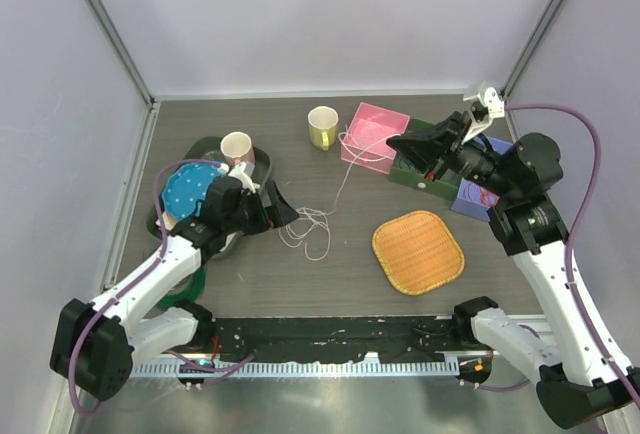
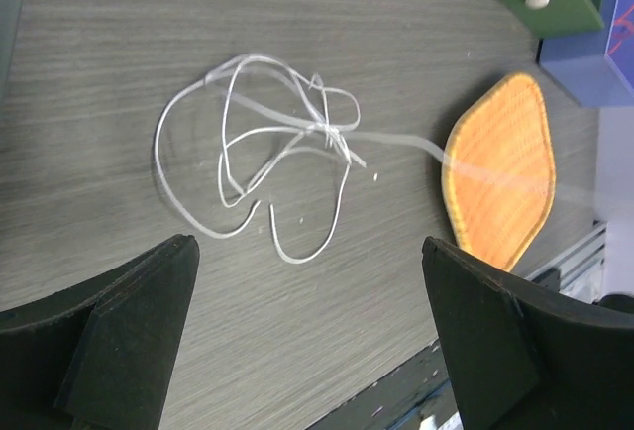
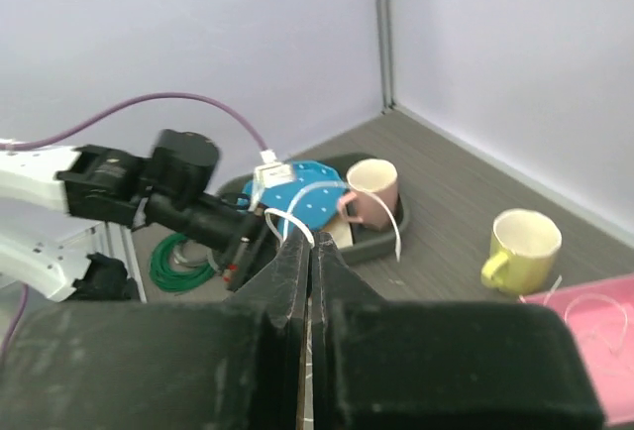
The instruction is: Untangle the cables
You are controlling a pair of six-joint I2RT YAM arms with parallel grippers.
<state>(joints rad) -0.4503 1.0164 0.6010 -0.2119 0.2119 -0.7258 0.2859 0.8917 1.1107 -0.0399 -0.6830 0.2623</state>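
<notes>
While the left tool (image 1: 283, 207) stands released, the tangled white cable (image 1: 312, 229) lies on the table (image 1: 300, 284) just beside it at 3 o'clock; the right tool (image 1: 395, 142), at 1 to 2 o'clock, is clenched on one strand.

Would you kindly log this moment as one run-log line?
left gripper: open, over white cable tangle on table | right gripper: shut on its raised strand | status: knotted

White-shelled left arm (image 1: 150, 279), lower left, black joint housings, thick mauve hose (image 1: 69, 369) looped alongside. White-shelled right arm (image 1: 562, 299), right edge, same black joints, mauve hose (image 1: 597, 149). Matte black wedge-shaped fingers (image 2: 129, 336).
</notes>
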